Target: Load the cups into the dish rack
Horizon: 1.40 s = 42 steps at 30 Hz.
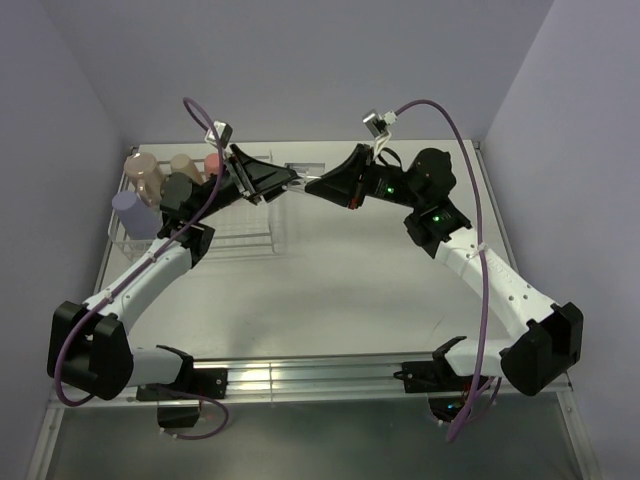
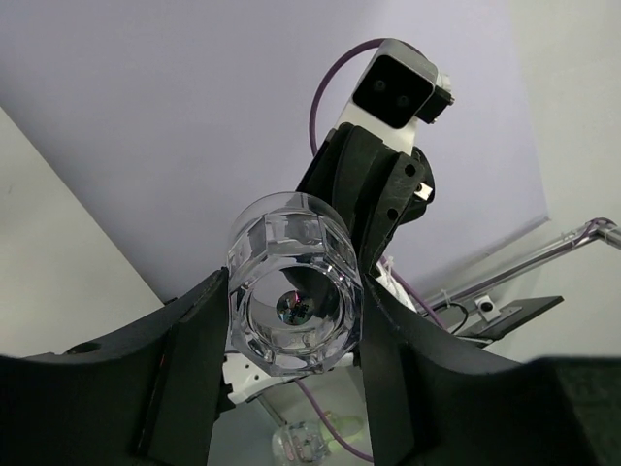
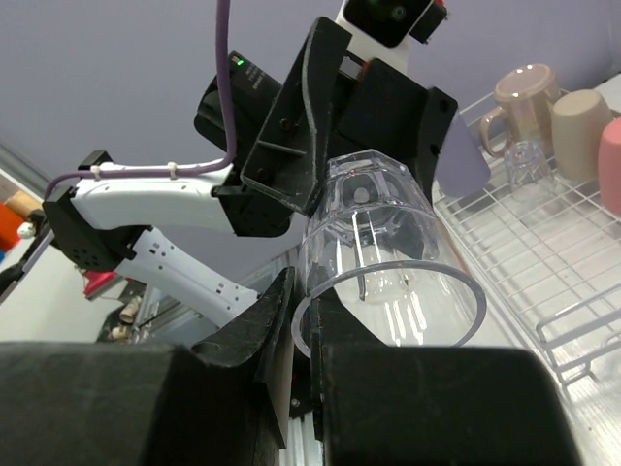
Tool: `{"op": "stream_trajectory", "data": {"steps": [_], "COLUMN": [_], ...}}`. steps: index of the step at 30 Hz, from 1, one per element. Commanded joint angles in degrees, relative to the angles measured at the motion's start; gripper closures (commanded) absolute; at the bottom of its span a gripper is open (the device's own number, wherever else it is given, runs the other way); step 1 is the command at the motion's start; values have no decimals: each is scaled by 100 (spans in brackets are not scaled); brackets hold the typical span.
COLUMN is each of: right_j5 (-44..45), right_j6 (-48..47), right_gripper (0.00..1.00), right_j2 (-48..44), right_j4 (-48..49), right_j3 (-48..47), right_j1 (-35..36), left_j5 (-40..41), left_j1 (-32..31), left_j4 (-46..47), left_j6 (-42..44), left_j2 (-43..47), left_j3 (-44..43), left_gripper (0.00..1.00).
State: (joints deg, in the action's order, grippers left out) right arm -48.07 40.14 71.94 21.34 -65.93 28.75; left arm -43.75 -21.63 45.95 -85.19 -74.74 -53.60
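A clear glass hangs in the air between my two grippers, right of the dish rack. My right gripper is shut on the wall of the glass at its rim. My left gripper has its fingers against both sides of the thick base of the glass. In the rack stand a lavender cup, a pale pink mug, a tan cup and a coral cup. The right wrist view also shows a small clear glass in the rack.
The dark shape by the cups is a joint of the left arm. Pale lavender walls close in the table on the left, right and back. A metal rail runs along the near edge between the arm bases.
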Motion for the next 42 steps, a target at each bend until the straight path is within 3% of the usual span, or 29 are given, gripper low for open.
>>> {"op": "stream_trajectory", "data": {"steps": [1,2,3,5,6,10,11,12,15,20,22,23,25,26,27,30,31,33,35,42], "right_j5": [26,44,70,123,149,202,245,307,448,457,483,475,527,536,527,676,711,782,782,800], "right_j6": [-173,-199,-208,-243,-252,-270,-339,-392,-665,-1121,-1367,-1603,-1938,-2018,-2123,-2519,-2694,-2862,-2985,-3109], "right_gripper": [100,100,99,93,85,66,60,45,30,21,19,19,14,6,1,0,0,0,0,0], "right_j2": [22,22,30,30,22,-13,-22,-40,-127,-347,-426,-461,-532,-558,-576,-559,-550,-515,-471,-207], "right_j4": [90,63,28,-121,-139,-253,-349,-481,-921,-1562,-2052,-2203,-2667,-2784,-3011,-3468,-3557,-3707,-3725,-3813], "right_j3": [-60,-69,-69,-95,-87,-69,-104,-139,-245,-359,-411,-429,-412,-394,-385,-394,-403,-403,-368,-473], "right_j1": [69,78,78,78,78,69,69,69,52,-133,-290,-361,-537,-738,-844,-1169,-1231,-1389,-1451,-1513], "left_j5": [-46,-46,-46,-20,-29,-72,-107,-116,-117,-493,-889,-968,-830,-654,-374,1268,2151,2816,3195,3417], "left_j1": [-35,-35,-35,-17,0,158,202,246,553,1300,1685,1827,2117,2145,2145,2145,2145,2145,2145,2145], "left_j4": [177,160,107,72,-24,-78,-95,-122,-210,-542,-1111,-2316,-3710,-4308,-5680,-7130,-7309,-7381,-7399,-6873], "left_j6": [108,116,177,204,239,213,204,213,248,520,1247,1677,3467,4762,5314,6851,7127,7726,8191,8457], "left_j2": [47,73,91,144,153,240,293,328,512,908,1057,1101,1146,1128,1085,839,673,514,250,-435], "left_j3": [-107,-98,-71,-62,-45,34,69,130,367,798,747,616,1,-227,-760,-1492,-1617,-1801,-1925,-2075], "left_gripper": [47,53,66,84,100,100,100,100,100,100,100,100,100,100,100,100,100,100,100,100]}}
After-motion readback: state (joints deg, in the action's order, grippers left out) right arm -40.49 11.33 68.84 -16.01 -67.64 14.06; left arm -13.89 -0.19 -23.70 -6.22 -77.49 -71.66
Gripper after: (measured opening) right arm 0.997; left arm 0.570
